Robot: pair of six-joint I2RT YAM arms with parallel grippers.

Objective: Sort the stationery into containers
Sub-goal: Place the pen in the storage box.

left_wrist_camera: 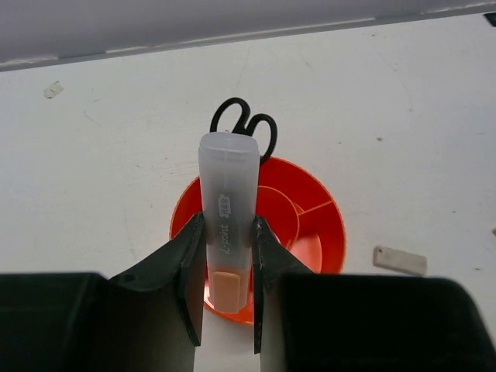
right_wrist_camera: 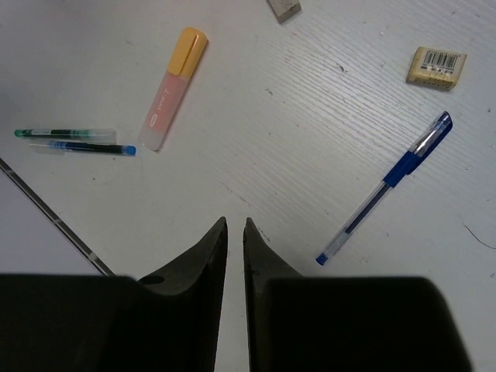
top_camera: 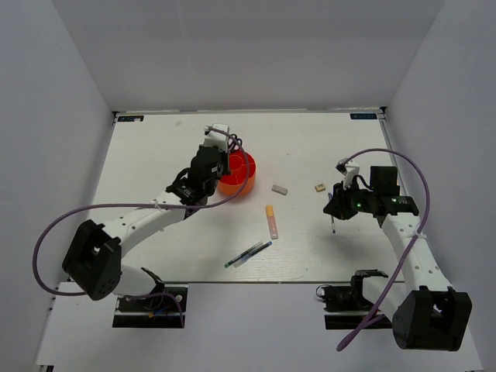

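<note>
My left gripper [left_wrist_camera: 229,222] is shut on a translucent highlighter [left_wrist_camera: 228,186] with a whitish body, holding it over the round orange organiser [left_wrist_camera: 314,232]. Black-handled scissors [left_wrist_camera: 244,124] stand in the organiser's far side. In the top view this gripper [top_camera: 219,161] hovers at the organiser [top_camera: 242,183]. My right gripper [right_wrist_camera: 235,223] hangs above bare table, its jaws shut to a thin slit with nothing between them. A blue pen [right_wrist_camera: 384,190] lies just right of it. A second highlighter [right_wrist_camera: 172,89], a green pen [right_wrist_camera: 62,133] and a dark pen [right_wrist_camera: 89,146] lie to the left.
A grey-white eraser [top_camera: 280,189] lies right of the organiser, with a tan cube [top_camera: 318,187] bearing a barcode [right_wrist_camera: 436,65] further right. The two thin pens [top_camera: 248,254] rest near the table's front edge. White walls enclose the table on three sides.
</note>
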